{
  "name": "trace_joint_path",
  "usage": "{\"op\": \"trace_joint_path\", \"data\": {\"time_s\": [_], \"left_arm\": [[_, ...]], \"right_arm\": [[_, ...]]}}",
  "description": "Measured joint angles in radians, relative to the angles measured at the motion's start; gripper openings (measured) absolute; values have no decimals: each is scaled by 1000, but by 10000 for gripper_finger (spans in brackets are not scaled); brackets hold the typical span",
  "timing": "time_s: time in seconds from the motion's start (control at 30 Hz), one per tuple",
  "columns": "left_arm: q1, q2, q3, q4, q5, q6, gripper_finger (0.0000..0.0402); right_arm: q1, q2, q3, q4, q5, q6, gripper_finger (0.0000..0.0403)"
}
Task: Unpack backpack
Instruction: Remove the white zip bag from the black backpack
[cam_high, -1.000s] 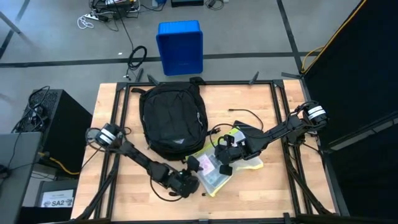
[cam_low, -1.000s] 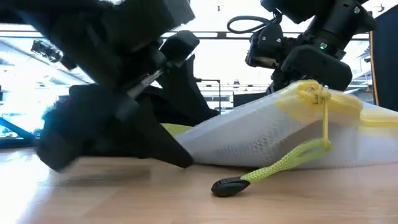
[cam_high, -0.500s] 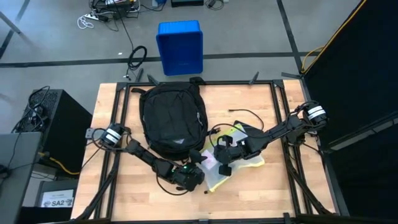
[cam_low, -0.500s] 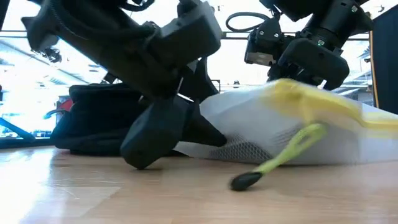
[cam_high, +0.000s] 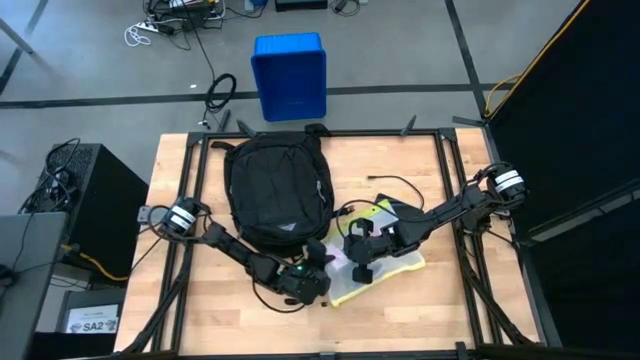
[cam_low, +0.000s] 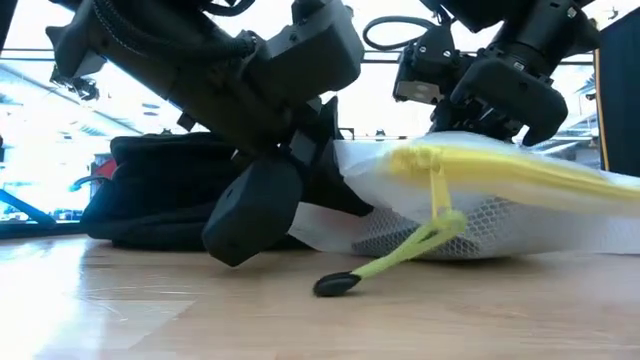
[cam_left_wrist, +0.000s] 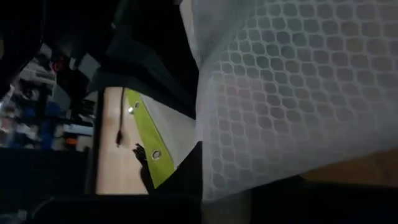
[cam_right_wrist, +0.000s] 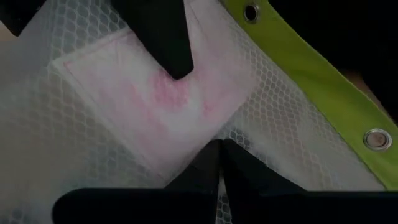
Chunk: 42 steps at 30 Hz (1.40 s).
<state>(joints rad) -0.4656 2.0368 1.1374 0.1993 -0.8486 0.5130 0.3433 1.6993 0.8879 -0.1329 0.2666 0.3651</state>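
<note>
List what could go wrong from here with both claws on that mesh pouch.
1. The left claw and right claw both work the white mesh pouch with yellow-green trim; pulling opposite ways could tear the mesh.
2. The yellow-green cord with its black pull tab trails on the wooden table and could snag.
3. The claws sit close together beside the large black fabric backpack, so they might collide.
</note>
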Motion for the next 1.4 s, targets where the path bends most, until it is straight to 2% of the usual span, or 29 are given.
{"op": "trace_joint_path", "data": {"time_s": [0.2,0.37,0.47,0.63,0.77,0.87,0.97,1.07,1.23,1.3,1.4], "left_arm": [[-1,-3,79,-36,-15,185,30],[-1,-5,188,-162,-24,290,30],[2,-9,252,-273,-57,293,30],[3,-16,340,-425,-195,293,30],[7,-49,375,-519,-255,261,30],[14,-98,376,-601,-257,181,30],[20,-150,368,-755,-257,29,30],[24,-191,365,-972,-273,-192,30],[24,-213,357,-1325,-279,-630,30],[23,-213,317,-1367,-253,-733,30],[21,-212,233,-1321,-196,-810,30]], "right_arm": [[19,-3,8,-14,11,-9,0],[44,-37,8,-33,36,-10,0],[64,-71,9,-52,121,-10,0],[95,-138,11,-58,325,-16,0],[111,-193,11,-55,431,-52,0],[115,-227,14,-48,476,-68,0],[121,-245,14,-37,482,-87,0],[130,-251,14,-34,447,-98,0],[142,-246,14,-41,456,-101,0],[143,-245,13,-41,439,-105,0],[148,-245,13,-36,397,-105,0]]}}
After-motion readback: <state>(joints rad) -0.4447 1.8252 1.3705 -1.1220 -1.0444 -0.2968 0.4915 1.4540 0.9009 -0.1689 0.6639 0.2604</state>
